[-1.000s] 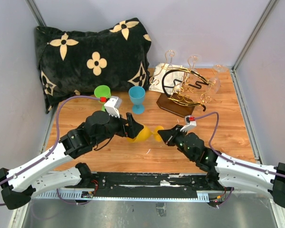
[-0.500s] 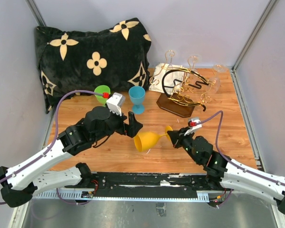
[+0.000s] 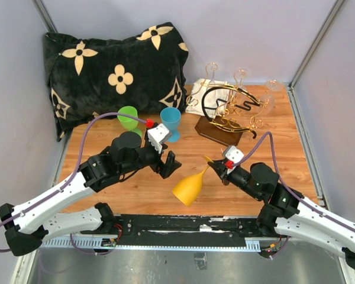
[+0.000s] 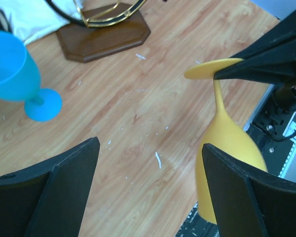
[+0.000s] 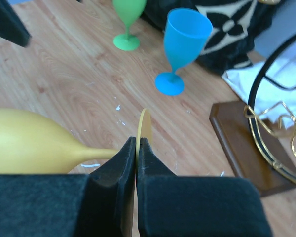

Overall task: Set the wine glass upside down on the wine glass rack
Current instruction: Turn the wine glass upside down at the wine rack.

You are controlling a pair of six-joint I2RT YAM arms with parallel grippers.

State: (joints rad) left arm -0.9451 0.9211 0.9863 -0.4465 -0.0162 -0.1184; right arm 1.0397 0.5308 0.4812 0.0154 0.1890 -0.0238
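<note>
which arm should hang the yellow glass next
Right. The right gripper is shut on the yellow wine glass by its foot, with the wine glass rack just beyond it; the left gripper is open, empty.

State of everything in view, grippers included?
left gripper: jaws open, empty
right gripper: jaws shut on foot of yellow wine glass
yellow wine glass: held by foot, tilted, bowl lowest
blue wine glass: upright on table
green wine glass: upright on table
wine glass rack: upright, yellow glass not on it
</note>
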